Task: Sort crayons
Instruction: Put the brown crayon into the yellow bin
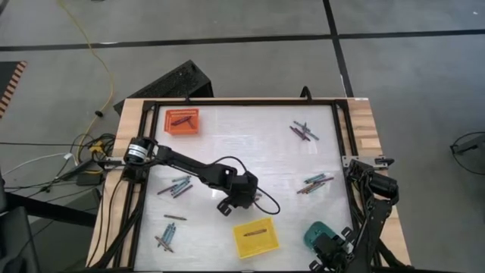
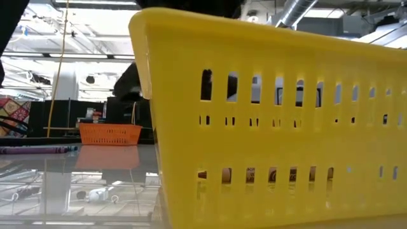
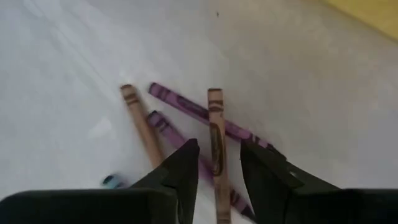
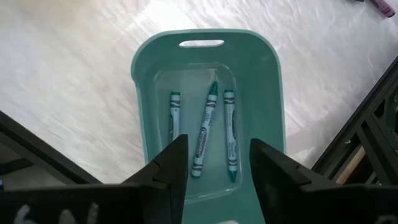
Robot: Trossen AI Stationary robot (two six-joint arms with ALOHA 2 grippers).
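My left gripper is open low over mid-table. Its fingers stand on either side of a brown crayon without touching it. That crayon lies across a purple crayon, beside a second brown one and another purple one. My right gripper is open above the teal tray at the near right, which holds three teal crayons. More crayons lie in loose groups on the table.
An orange tray with two dark crayons stands at the far left. A yellow tray with one crayon stands at the near middle, just this side of my left gripper. A black frame runs around the white table top.
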